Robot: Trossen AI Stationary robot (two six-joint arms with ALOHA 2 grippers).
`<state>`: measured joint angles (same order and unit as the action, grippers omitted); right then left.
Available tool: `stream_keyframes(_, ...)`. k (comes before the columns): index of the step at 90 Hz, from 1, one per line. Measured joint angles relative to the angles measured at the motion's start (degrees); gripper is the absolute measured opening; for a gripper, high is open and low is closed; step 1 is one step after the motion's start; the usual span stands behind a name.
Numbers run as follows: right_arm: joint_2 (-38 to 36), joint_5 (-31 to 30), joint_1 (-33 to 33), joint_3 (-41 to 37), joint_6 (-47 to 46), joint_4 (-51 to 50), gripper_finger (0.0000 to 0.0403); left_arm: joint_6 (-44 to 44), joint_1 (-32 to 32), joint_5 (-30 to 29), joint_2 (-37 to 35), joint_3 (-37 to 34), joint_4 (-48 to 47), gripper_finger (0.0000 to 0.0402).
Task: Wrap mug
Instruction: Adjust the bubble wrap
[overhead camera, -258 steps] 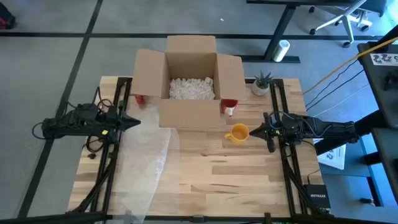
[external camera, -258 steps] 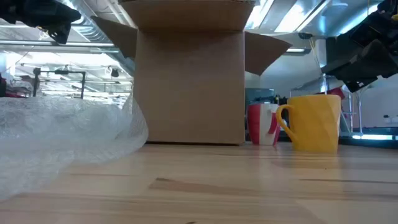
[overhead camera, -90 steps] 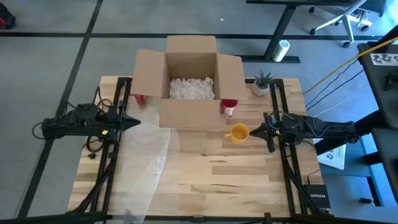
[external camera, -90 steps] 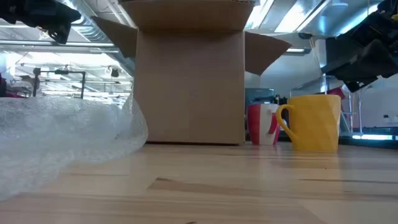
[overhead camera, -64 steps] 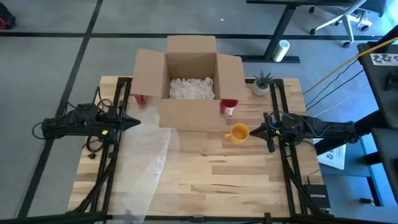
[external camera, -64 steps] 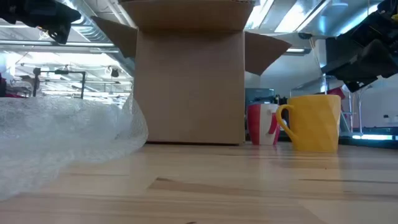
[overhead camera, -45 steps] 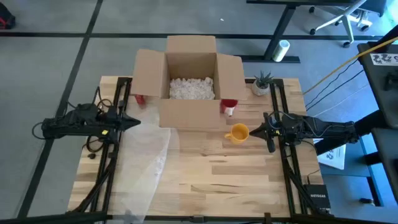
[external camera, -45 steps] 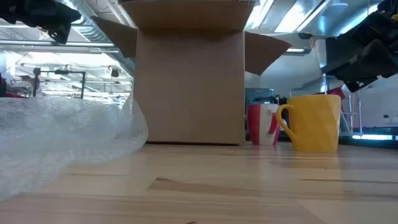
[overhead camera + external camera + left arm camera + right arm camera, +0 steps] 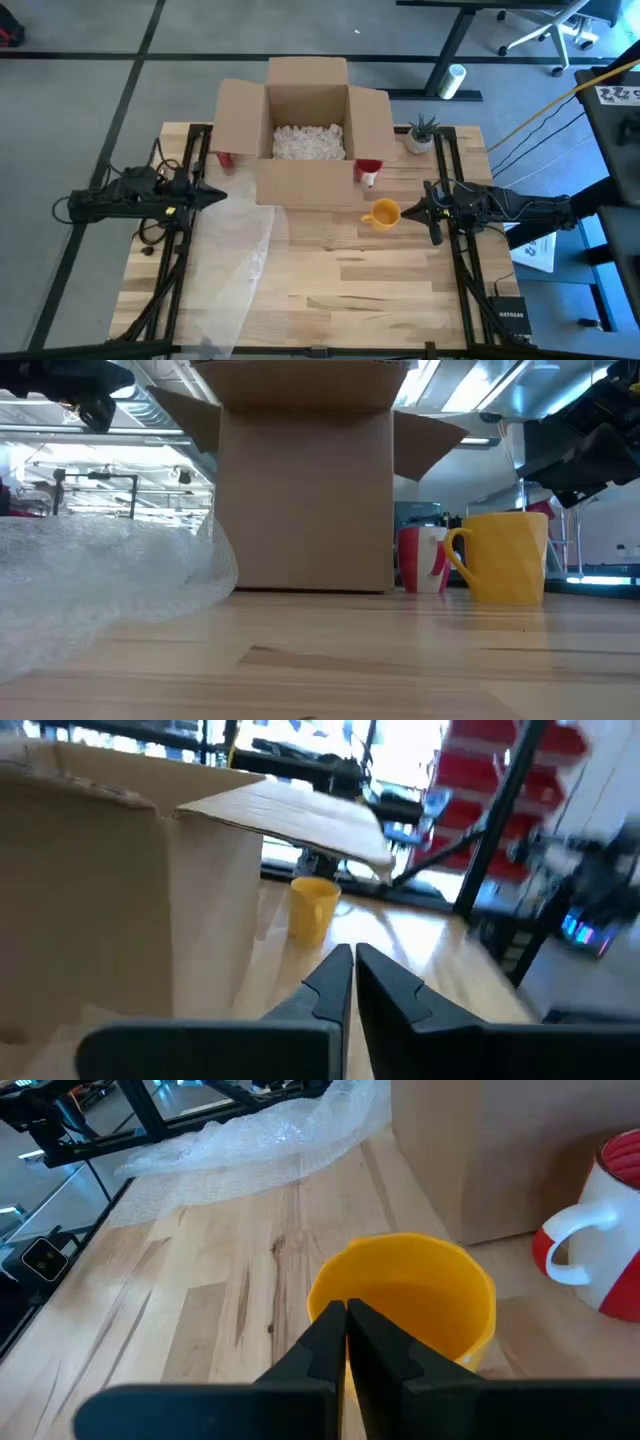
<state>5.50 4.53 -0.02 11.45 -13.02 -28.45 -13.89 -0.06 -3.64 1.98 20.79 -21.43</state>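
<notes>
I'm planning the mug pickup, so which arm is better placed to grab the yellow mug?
The right. Its gripper hangs just beside the mug, shut. The left gripper, also shut, sits across the table by the box, above the bubble wrap.

Yellow mug, red-and-white mug, brown cardboard box, clear bubble wrap, pale striped wooden table

A: What's out of sight?

B: The box runs off the low view's top edge, and the yellow mug hides part of the red-and-white mug. The wrap is cut at the left edge.

A: And the room past the surface?

B: Blurred in the left wrist view; the far arm there is only a smear.
</notes>
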Motion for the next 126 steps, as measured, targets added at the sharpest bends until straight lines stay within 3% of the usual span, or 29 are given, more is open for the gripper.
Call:
stream_keyframes(35, 0.0, 0.0, 0.0, 0.0, 0.0, 0.0, 0.0001, -12.6, -0.3, 0.2, 2.1, -14.2, 5.0, 0.0000)
stream_keyframes(56, 0.0, 0.0, 0.0, 0.0, 0.0, 0.0, 0.0001, -15.8, -4.0, 0.8, 12.0, -14.8, 12.1, 0.0000)
stream_keyframes(80, 0.0, 0.0, 0.0, 0.0, 0.0, 0.0, 0.0001, -12.8, -8.7, -1.8, 32.1, -5.2, 10.7, 0.0000)
stream_keyframes(99, 0.0, 0.0, 0.0, 0.0, 0.0, 0.0, 0.0001, -11.6, -12.5, -3.6, 50.1, 7.8, -3.4, 0.0000)
stream_keyframes(126, 0.0, 0.0, 0.0, 0.0, 0.0, 0.0, 0.0001, -15.0, -15.9, -3.6, 61.0, 26.6, -17.0, 0.0000)
